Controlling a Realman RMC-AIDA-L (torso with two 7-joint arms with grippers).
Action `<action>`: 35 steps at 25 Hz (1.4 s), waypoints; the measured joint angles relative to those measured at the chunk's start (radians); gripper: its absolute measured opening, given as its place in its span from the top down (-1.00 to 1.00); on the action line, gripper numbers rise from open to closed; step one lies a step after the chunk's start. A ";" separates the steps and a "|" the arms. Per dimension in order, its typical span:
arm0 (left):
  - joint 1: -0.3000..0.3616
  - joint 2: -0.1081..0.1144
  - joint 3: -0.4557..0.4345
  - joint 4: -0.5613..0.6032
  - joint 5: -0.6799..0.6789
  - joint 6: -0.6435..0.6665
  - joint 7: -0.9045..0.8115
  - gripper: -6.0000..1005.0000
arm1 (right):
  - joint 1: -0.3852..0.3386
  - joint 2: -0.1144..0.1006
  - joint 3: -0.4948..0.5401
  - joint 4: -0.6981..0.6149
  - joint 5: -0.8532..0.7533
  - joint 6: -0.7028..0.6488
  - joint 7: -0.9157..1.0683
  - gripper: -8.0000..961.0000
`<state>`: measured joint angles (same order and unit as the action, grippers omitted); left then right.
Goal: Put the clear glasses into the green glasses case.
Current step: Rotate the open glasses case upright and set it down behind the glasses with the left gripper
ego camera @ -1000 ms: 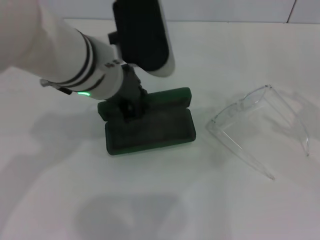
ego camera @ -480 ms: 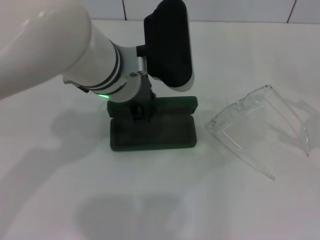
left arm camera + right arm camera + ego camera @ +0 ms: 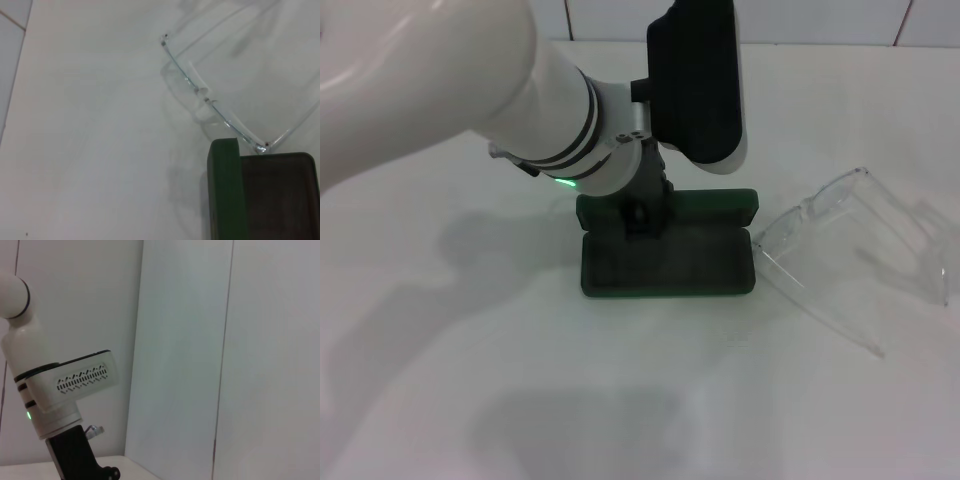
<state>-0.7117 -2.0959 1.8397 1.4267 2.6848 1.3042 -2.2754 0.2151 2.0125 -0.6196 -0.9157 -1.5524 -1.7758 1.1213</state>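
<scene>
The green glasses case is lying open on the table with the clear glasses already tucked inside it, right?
Not quite. The green glasses case does lie open on the table, but it holds nothing. The clear glasses sit on the table beside it, at its right end, as the head view shows.

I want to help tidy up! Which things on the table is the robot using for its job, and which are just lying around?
For the job:
- the clear glasses, lying beside the case
- the green glasses case, open
- the left gripper, at the case's hinge side

Just lying around:
- nothing else shows on the white table
</scene>
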 joint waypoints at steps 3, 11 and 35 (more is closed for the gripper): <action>-0.010 0.000 0.000 -0.015 -0.005 -0.020 0.001 0.58 | -0.002 0.000 0.000 0.000 0.000 -0.005 0.000 -0.79; -0.010 -0.001 0.014 -0.019 -0.006 -0.065 0.003 0.57 | -0.003 0.000 0.000 0.000 0.000 -0.009 0.000 -0.79; 0.005 -0.002 0.052 -0.011 -0.006 -0.090 -0.002 0.56 | -0.003 0.000 0.000 0.000 0.000 -0.019 0.000 -0.79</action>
<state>-0.7071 -2.0983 1.8915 1.4160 2.6788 1.2140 -2.2775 0.2118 2.0126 -0.6197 -0.9158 -1.5523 -1.7944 1.1213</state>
